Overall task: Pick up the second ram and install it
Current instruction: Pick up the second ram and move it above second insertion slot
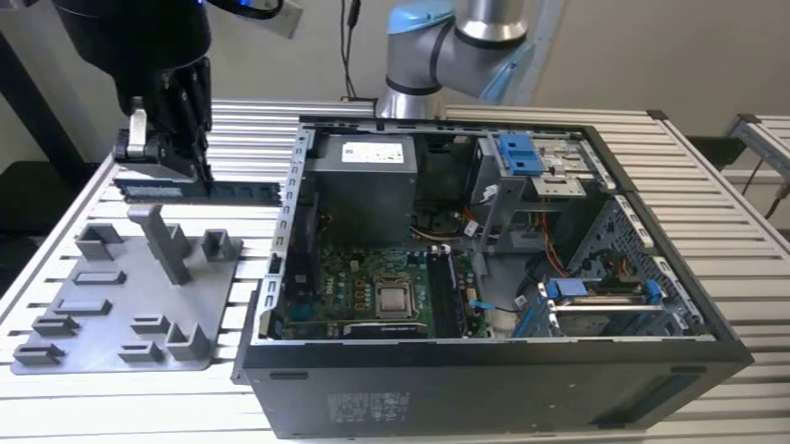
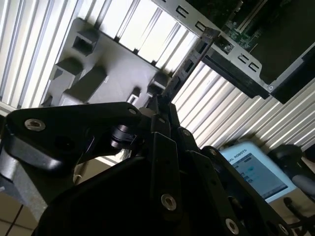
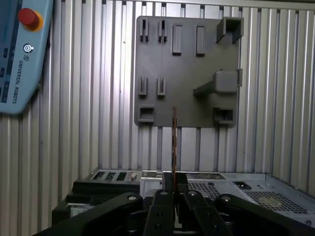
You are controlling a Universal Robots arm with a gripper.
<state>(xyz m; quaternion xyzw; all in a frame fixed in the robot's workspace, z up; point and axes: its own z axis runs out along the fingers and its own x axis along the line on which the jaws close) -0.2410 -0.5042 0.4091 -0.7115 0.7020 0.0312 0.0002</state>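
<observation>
One long, thin dark-blue memory stick (image 1: 240,191) hangs level in the air, pinched near its middle by the robot's black claw (image 1: 166,176), closed tight on it. We see it near the grey plastic tray (image 1: 136,296) on the ribbed metal tabletop (image 1: 124,407), at the exterior view's left of the open black computer case (image 1: 494,388).
</observation>
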